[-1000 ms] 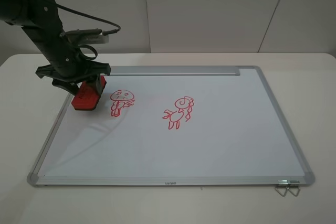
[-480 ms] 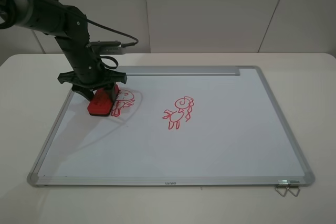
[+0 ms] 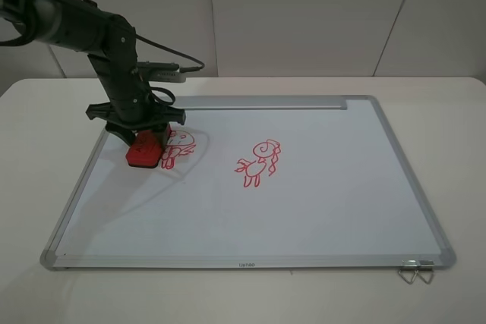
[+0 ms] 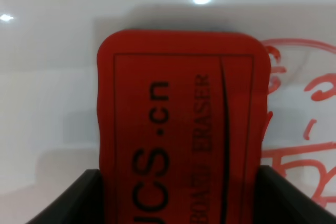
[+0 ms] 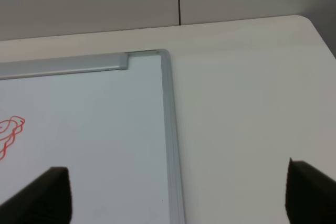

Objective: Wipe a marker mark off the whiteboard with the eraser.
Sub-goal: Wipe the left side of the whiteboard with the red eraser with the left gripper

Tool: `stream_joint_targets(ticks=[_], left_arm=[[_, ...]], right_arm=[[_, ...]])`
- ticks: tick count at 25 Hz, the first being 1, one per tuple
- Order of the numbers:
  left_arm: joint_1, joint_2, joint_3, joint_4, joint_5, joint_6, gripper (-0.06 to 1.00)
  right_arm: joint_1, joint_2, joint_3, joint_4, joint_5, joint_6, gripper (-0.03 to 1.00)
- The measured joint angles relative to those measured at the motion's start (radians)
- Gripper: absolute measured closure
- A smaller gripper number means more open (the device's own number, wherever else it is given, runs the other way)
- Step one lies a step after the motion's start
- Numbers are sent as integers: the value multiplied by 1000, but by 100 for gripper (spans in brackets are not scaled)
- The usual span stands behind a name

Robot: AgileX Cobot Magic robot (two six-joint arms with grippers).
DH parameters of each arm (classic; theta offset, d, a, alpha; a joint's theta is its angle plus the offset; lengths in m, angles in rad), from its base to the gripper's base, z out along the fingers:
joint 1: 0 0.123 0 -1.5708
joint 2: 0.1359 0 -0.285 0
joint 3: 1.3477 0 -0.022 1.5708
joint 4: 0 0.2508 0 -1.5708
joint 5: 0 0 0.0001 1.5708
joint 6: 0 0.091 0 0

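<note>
The red eraser (image 3: 144,151) rests on the whiteboard (image 3: 319,202) near its left edge, with my left gripper (image 3: 144,139) shut on it from above. Its right side touches the left part of the marker mark (image 3: 180,146), the red figure with the wide cap and two legs. In the left wrist view the eraser (image 4: 181,129) fills the middle between dark fingers (image 4: 73,200), with the mark's (image 4: 310,129) red lines beside it. My right gripper (image 5: 176,198) is open, facing the board's far right corner, out of the exterior view.
A second red doodle with a spiral head (image 3: 260,162) sits mid-board, right of the mark. A metal tray strip (image 3: 258,102) runs along the far edge. Binder clips (image 3: 415,272) lie at the near right corner. The board's frame (image 5: 166,103) lies ahead of my right gripper.
My left arm has carried the eraser rightwards from the board's left frame down to the left side of the cap-headed mark. It barely shifted in the last half second.
</note>
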Motion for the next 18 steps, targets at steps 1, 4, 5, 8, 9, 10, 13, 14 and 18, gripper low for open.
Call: stream_joint_targets(ticks=[1, 4, 5, 8, 9, 10, 13, 14, 18], left_arm=[[-10, 8, -7, 6, 0, 0, 38], [-43, 25, -29, 18, -3, 6, 38], [-56, 31, -40, 18, -3, 13, 38], [-84, 43, -63, 6, -4, 41, 38], [-101, 49, -75, -6, -8, 59, 38], [-115, 54, -87, -23, -10, 73, 38], [-156, 69, -121, -81, -16, 118, 38], [-161, 74, -128, -90, -13, 124, 38], [-164, 85, -142, -92, 8, 133, 38]], right_arm=[[0, 0, 0, 0, 0, 0, 24], [0, 0, 0, 0, 0, 0, 24], [0, 0, 0, 0, 0, 0, 24], [0, 0, 0, 0, 0, 0, 24], [0, 0, 0, 0, 0, 0, 24], [0, 0, 0, 0, 0, 0, 24], [0, 0, 0, 0, 0, 0, 24], [0, 0, 0, 0, 0, 0, 24], [0, 0, 0, 0, 0, 0, 24]])
